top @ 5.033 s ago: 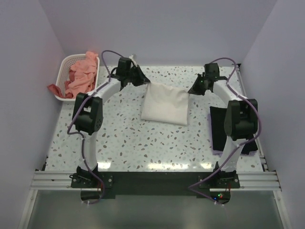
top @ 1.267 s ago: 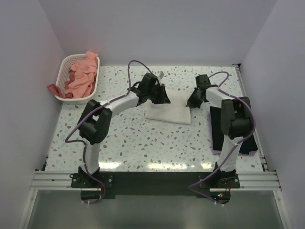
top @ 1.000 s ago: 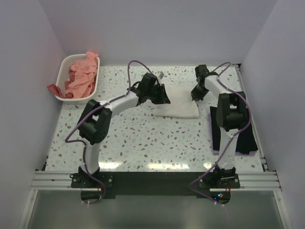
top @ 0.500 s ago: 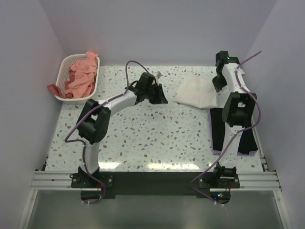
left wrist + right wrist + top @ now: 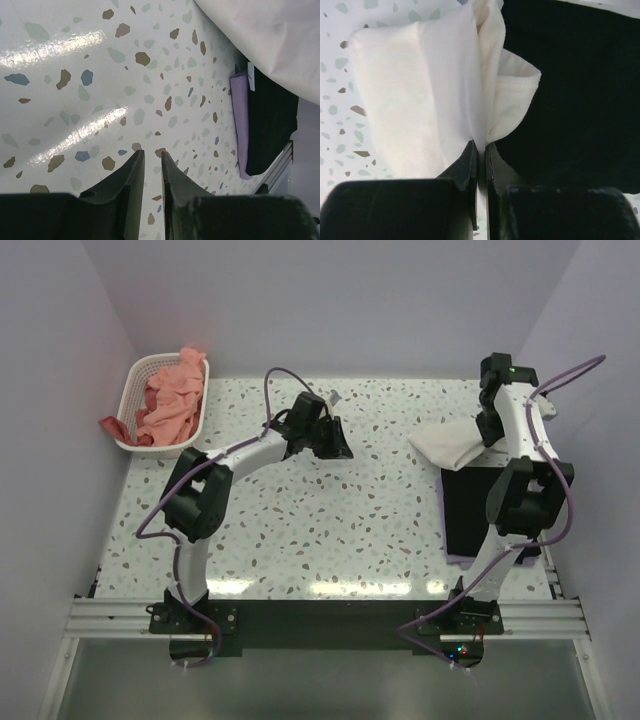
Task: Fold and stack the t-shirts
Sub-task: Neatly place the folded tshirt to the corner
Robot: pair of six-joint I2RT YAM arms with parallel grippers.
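Observation:
My right gripper (image 5: 490, 430) (image 5: 481, 145) is shut on a fold of the cream-white t-shirt (image 5: 448, 443) (image 5: 415, 90), which hangs folded above the far end of the black t-shirt (image 5: 478, 512) (image 5: 580, 100). The black one lies flat at the table's right, on top of a lilac t-shirt (image 5: 240, 120) whose edge shows at the left. Over bare tabletop in the middle, my left gripper (image 5: 335, 447) (image 5: 152, 152) holds its fingers a narrow gap apart with nothing between them. The left wrist view also shows the cream-white t-shirt (image 5: 265, 35) and the black t-shirt (image 5: 272, 120).
A white perforated basket (image 5: 143, 370) stands at the far left corner with salmon-pink t-shirts (image 5: 170, 400) heaped in it, one spilling over its left rim. Lavender walls close in the speckled table (image 5: 300, 530) on three sides.
The right gripper has carried the cream-white t-shirt from the table's middle to the right, up over the black t-shirt. The left gripper has moved in toward the table's middle.

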